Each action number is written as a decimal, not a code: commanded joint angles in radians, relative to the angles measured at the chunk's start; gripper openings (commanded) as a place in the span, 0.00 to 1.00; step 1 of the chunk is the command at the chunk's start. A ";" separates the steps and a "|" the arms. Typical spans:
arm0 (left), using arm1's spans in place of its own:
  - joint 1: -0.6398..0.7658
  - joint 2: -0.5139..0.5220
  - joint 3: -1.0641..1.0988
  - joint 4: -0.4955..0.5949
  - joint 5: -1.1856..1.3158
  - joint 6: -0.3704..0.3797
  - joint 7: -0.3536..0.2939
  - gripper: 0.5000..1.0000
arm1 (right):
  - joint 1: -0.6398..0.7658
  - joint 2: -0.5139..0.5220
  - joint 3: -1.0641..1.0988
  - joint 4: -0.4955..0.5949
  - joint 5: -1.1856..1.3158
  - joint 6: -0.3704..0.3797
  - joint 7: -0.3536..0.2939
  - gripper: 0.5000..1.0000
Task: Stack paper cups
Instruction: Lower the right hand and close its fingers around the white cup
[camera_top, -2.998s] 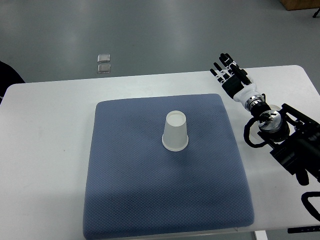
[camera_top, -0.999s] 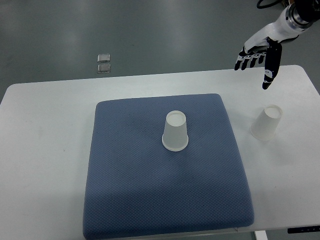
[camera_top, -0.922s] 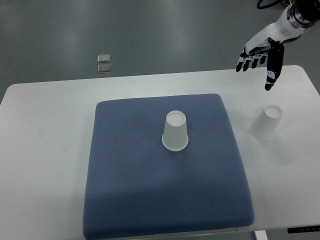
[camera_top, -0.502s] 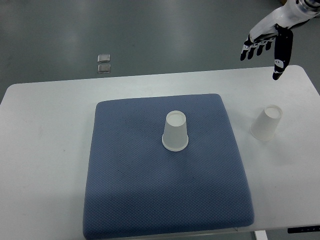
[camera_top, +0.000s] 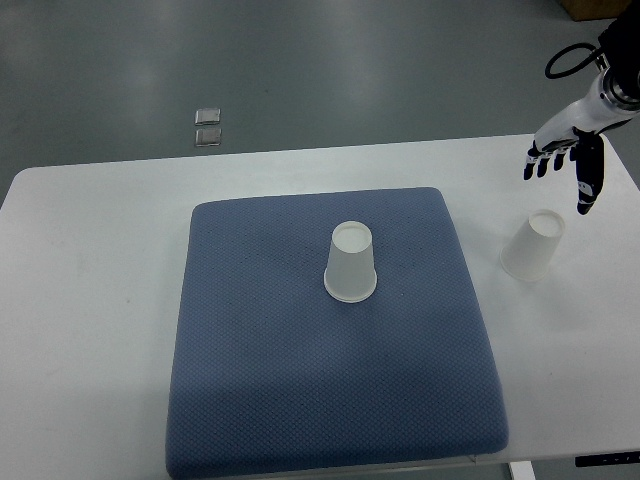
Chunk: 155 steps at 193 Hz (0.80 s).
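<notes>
One white paper cup (camera_top: 351, 263) stands upside down near the middle of the blue mat (camera_top: 260, 370). A second white paper cup (camera_top: 533, 245) stands upside down on the white table (camera_top: 100, 300), right of the mat. My right hand (camera_top: 566, 166) hangs above the table just behind and right of that cup, fingers spread and pointing down, holding nothing. It does not touch the cup. The left arm is not in view.
The table's far edge runs just behind the mat. Two small square plates (camera_top: 208, 126) lie on the grey floor beyond it. A brown box corner (camera_top: 598, 8) shows at the top right.
My right hand has moved right and toward the cup beside the mat. Earlier the arm lay over that spot and hid the cup. Both cups stay put.
</notes>
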 joint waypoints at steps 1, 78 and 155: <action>0.000 0.000 -0.001 -0.002 0.000 0.000 -0.001 1.00 | -0.052 0.004 0.010 -0.015 0.007 -0.050 -0.029 0.83; 0.002 0.000 -0.001 -0.006 0.000 0.000 -0.001 1.00 | -0.236 0.038 0.024 -0.124 0.012 -0.153 -0.032 0.83; 0.003 0.000 -0.001 -0.005 0.000 0.001 0.001 1.00 | -0.327 0.038 0.027 -0.178 0.013 -0.227 -0.032 0.83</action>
